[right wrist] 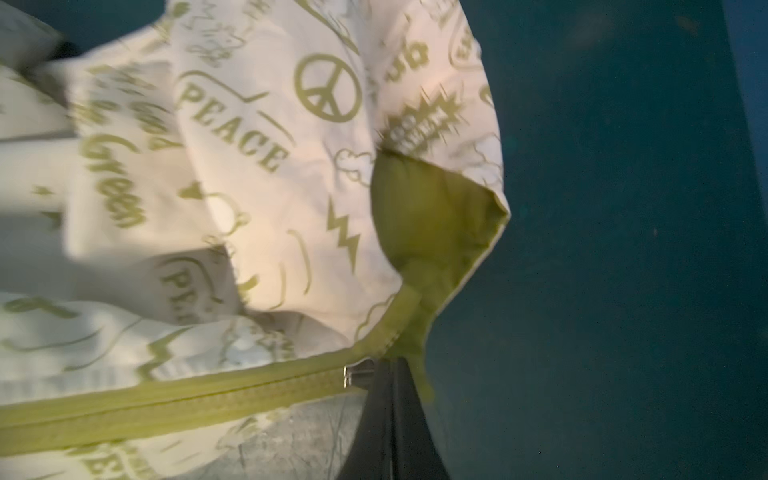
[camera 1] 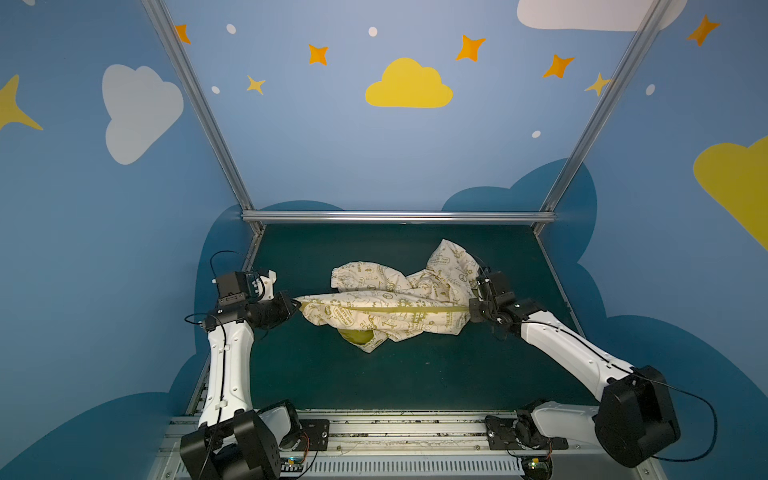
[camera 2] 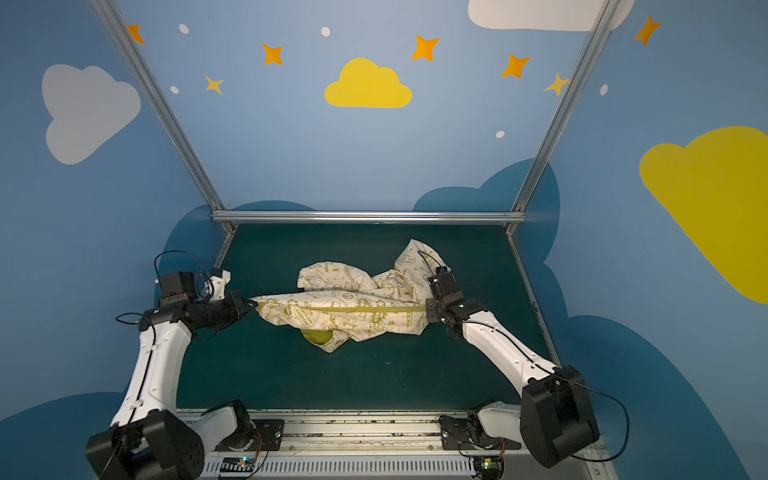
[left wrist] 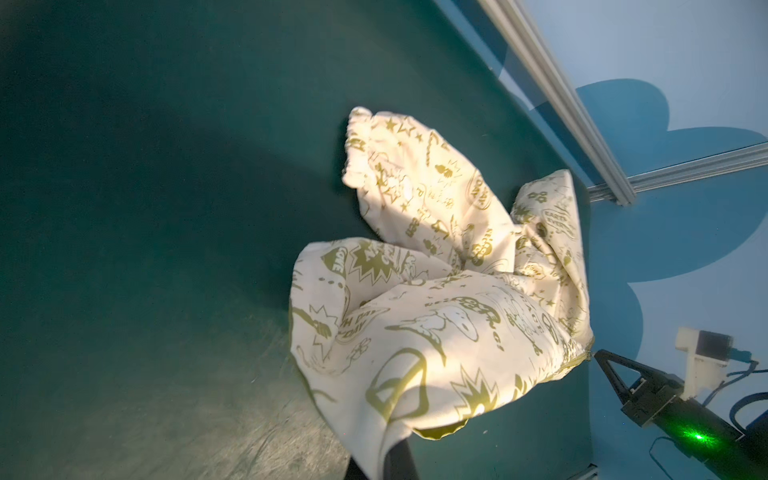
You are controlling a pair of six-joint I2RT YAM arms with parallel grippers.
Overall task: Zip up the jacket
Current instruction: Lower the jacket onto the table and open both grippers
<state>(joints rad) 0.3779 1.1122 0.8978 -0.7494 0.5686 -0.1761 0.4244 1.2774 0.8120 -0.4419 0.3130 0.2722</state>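
Now, jacket (camera 1: pixel 382 307): bunched at the middle of the table (camera 1: pixel 374 386), stretched taut from 9 to 3 o'clock between the grippers in both top views.
Zipper (camera 1: pixel 409 311): olive strip along that taut line, its teeth meshed up to the metal slider (right wrist: pixel 353 374) in the right wrist view.
Left gripper (camera 1: pixel 296 305): at the 9 o'clock end, jaws pinched tight on the jacket's edge.
Right gripper (camera 1: pixel 470 311): at the 3 o'clock end, jaws clamped narrow at the slider, apparently on its pull; blur hides the contact.
Lining (camera 1: pixel 353 336): olive patch peeking out at 6 o'clock.

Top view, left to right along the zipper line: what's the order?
left hand → jacket, stretched between both hands → right hand
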